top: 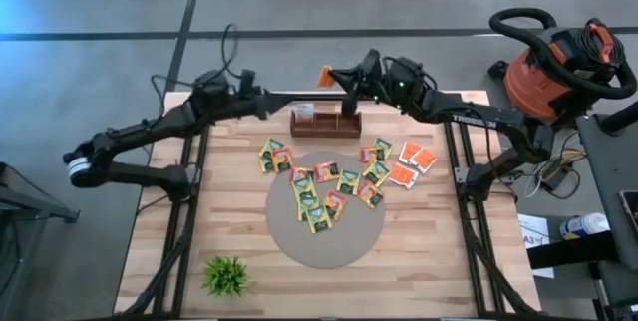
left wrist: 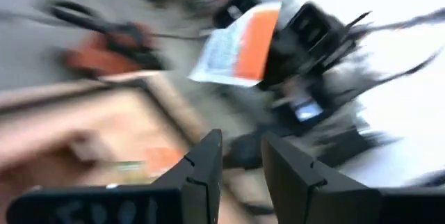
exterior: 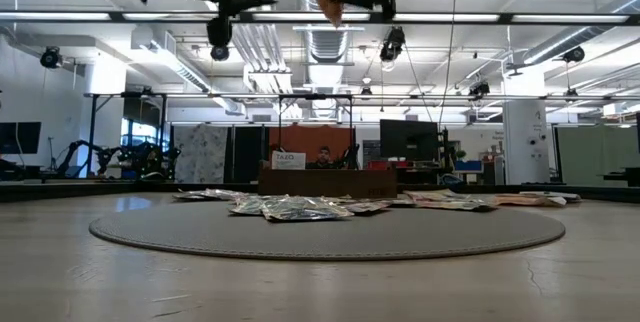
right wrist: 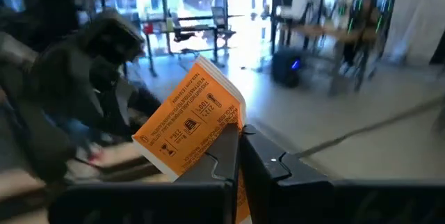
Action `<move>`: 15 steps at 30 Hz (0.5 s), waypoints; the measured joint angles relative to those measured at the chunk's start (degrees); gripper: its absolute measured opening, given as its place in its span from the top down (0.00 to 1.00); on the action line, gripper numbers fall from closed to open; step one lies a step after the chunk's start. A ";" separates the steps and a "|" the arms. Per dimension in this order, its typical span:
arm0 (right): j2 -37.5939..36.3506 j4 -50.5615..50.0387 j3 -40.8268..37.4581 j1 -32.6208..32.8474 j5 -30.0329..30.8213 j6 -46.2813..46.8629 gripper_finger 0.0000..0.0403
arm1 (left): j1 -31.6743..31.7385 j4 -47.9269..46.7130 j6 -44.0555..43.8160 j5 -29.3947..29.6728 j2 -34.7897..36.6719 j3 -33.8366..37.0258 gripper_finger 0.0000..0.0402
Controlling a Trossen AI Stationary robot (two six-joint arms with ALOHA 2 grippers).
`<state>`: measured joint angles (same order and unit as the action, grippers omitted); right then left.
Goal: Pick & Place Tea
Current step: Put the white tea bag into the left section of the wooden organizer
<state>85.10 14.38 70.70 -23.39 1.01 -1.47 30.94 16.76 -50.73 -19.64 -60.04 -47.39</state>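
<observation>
Your right gripper [right wrist: 238,156] is clamped on an orange tea sachet [right wrist: 191,123]; the right wrist view shows its two fingers pressed together over the sachet's lower edge, with black print on the orange face readable only there. From the high view you see the same sachet as a small orange flag [top: 326,77] at the tip of the right gripper [top: 344,80], held up in the air near the table's far edge, just beside the wooden holder [top: 325,122]. Your left gripper [left wrist: 240,161] has its fingers parted with a clear gap and nothing between them; its wrist view, blurred, looks across at the held sachet [left wrist: 236,43] and the dark body of the other arm behind it. The high view puts the left gripper [top: 299,95] close to the right one, above the holder, the two arms meeting tip to tip from opposite sides. The low view catches only the undersides of both arms along its upper edge, with the sachet [exterior: 326,0] hanging between them well above the table. Some tea already stands in the holder's left compartment; the rest lies loose on the round grey mat [top: 339,246] and the wood around it, mostly yellow-green, with a few orange ones [top: 411,164] off the mat toward the right arm's side. The low view shows that pile [exterior: 300,207] flat and overlapping. A small green plant [top: 226,275] stands near the front corner on the left arm's side.
</observation>
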 joint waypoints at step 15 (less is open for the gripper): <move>7.75 -11.08 20.81 8.30 -4.32 -26.34 0.98 | 3.12 53.17 -50.49 -0.74 -6.87 18.66 0.76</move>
<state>92.85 3.31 91.51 -15.09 -3.31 -27.81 34.06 69.93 -101.22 -20.39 -66.91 -28.73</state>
